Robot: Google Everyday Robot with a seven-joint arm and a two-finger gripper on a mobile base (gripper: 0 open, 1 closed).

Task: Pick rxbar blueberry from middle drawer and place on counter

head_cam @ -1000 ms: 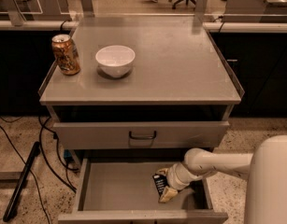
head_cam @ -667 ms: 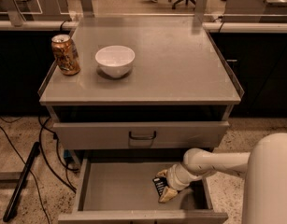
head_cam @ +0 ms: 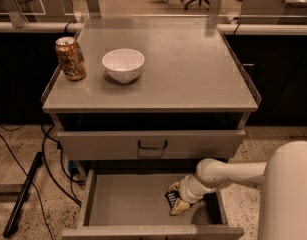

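Note:
The middle drawer [head_cam: 123, 204] stands pulled open below the counter [head_cam: 193, 69]. My gripper [head_cam: 175, 198] reaches down into the drawer's right half from the white arm at the right. Its two pale fingers [head_cam: 178, 208] sit on either side of the rxbar blueberry [head_cam: 170, 199], a small black bar, and are closed on it. The bar is tilted just above the drawer floor. Most of the bar is hidden by the fingers.
A gold-brown can [head_cam: 70, 58] and a white bowl [head_cam: 123, 64] stand on the counter's left part. The closed drawer with a black bow handle [head_cam: 152, 145] is above the open one. Cables [head_cam: 48, 154] and a black bar [head_cam: 22, 195] lie on the floor at left.

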